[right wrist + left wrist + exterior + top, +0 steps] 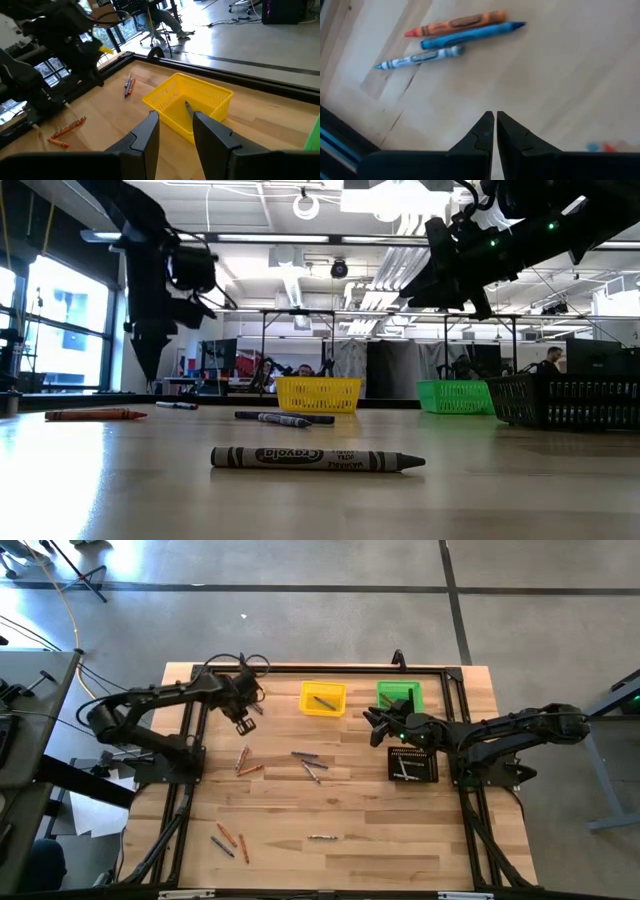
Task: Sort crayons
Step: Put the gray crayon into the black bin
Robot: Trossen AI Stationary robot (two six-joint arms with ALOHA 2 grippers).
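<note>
Crayons (pixel 455 35) are lying ahead of my left gripper (pixel 495 131), fingers closed and empty; descending like this, I'm risking scattering them. Right gripper (pixel 175 131) is hovering open.

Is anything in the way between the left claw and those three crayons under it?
Nothing visible. The left gripper, shut, hovers over bare wood, and the three crayons lie just ahead of its tips with only open table between.
</note>
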